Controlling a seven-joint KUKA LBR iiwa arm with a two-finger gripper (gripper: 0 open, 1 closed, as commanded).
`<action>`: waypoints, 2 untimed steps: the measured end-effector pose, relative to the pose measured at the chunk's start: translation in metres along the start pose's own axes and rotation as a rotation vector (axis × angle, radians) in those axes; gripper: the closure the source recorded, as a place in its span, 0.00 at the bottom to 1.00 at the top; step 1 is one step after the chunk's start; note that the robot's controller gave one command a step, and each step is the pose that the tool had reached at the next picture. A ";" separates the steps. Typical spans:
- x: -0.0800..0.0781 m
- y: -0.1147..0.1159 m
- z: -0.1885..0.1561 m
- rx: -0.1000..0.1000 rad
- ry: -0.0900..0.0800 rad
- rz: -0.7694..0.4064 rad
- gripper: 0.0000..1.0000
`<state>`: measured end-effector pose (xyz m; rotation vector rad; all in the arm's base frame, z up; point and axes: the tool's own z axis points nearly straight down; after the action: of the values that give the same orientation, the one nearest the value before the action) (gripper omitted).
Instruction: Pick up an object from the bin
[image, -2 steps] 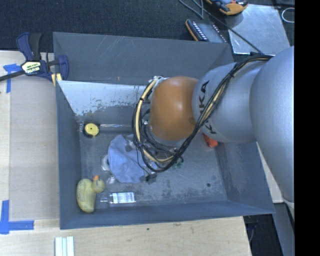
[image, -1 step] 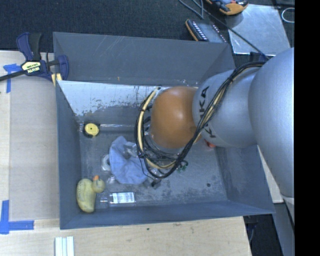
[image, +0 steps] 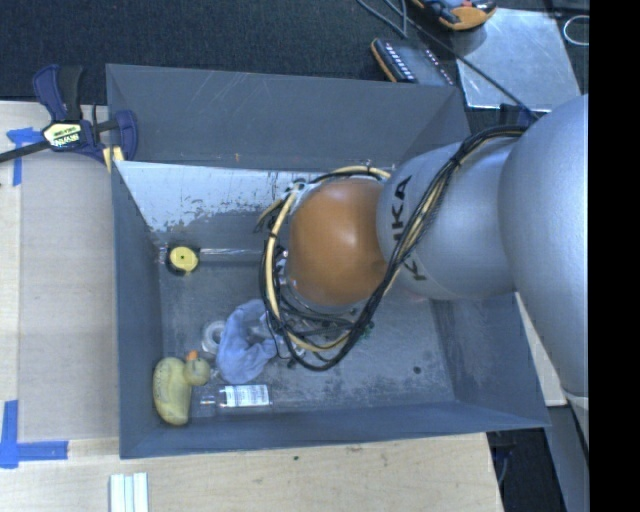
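Observation:
A crumpled pale blue cloth (image: 238, 342) lies in the middle-left of the bin floor. My gripper's dark body (image: 284, 316) shows just under the arm's orange cover, right at the cloth's right edge, with its fingertips hidden. A small silvery ring (image: 212, 332) rests against the cloth's left side. Below the cloth lies a small clear bottle with a white label (image: 243, 397).
A yellow rubber duck (image: 172, 389) lies in the front left corner, beside the bottle. A yellow round cap on a clear tube (image: 182, 260) rests along the back wall at the left. The arm and its looped cables cover the bin's middle and right.

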<state>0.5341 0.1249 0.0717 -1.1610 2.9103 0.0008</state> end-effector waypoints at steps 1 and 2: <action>0.000 0.000 0.000 0.000 0.000 0.000 1.00; 0.000 0.000 -0.001 0.000 -0.001 0.001 1.00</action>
<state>0.5340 0.1248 0.0727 -1.1599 2.9100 0.0009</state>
